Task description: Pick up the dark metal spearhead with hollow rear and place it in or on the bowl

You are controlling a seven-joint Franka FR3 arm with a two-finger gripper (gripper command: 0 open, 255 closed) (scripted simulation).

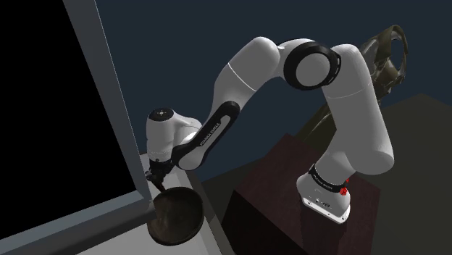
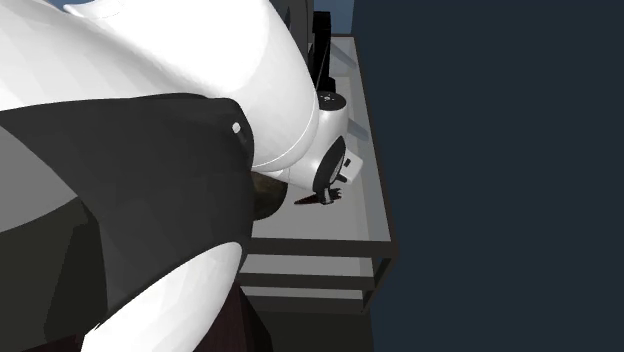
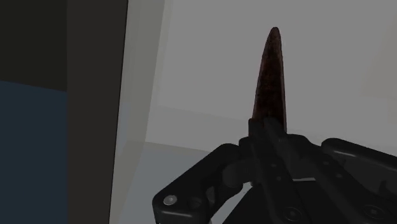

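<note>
A dark, rust-tinged spearhead [image 3: 270, 76] tapers to a point beyond my black gripper [image 3: 268, 130]. The fingers are shut on its rear end. In the second exterior view the gripper [image 2: 329, 190] hangs low over the grey shelf top [image 2: 365, 215], and the spearhead [image 2: 309, 202] pokes out sideways just above the surface. A dark round bowl [image 1: 176, 215] sits right below and beside the gripper [image 1: 155, 175] in the shoulder view. The arm hides most of the bowl [image 2: 266, 196] in the second exterior view.
A grey shelf surface [image 1: 72, 226] has a dark frame post [image 1: 109, 94] rising close to the hand, with a black area [image 1: 43, 101] behind it. The dark red stand [image 1: 268, 190] is at the shoulder view's lower right. A lower shelf rail [image 2: 310, 268] runs under the top.
</note>
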